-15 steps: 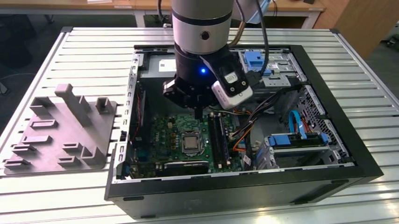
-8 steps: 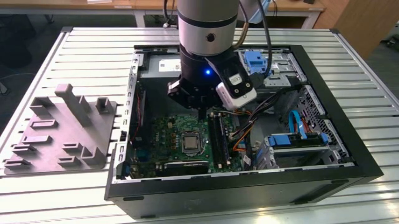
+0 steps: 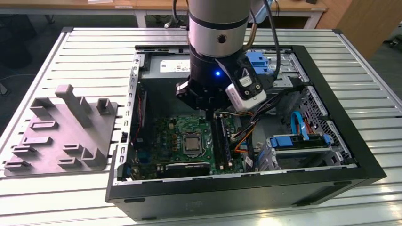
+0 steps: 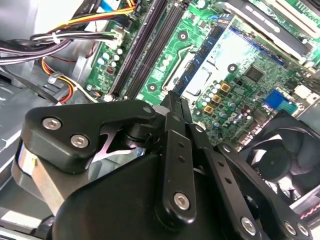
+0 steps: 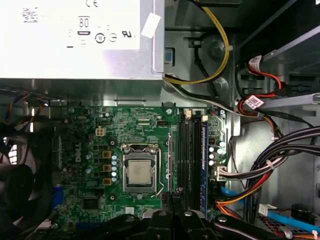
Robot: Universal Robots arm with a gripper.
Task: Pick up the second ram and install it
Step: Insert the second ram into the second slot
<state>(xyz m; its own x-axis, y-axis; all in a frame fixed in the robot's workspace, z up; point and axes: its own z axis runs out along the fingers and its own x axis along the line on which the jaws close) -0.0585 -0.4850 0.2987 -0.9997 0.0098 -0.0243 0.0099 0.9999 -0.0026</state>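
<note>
Hovering end effector [image 3: 212, 112] above motherboard [image 3: 179, 134] ram slots [image 5: 187, 160] inside open case [image 3: 251, 193].

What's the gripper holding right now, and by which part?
The gripper appears shut on the long blue-green circuit-board stick with dark chips; the gripped part is hidden behind its fingers.

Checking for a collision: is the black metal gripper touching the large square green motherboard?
No. In both wrist views the gripper ends in front of the motherboard, overlapping it, but it is well above the board.
</note>
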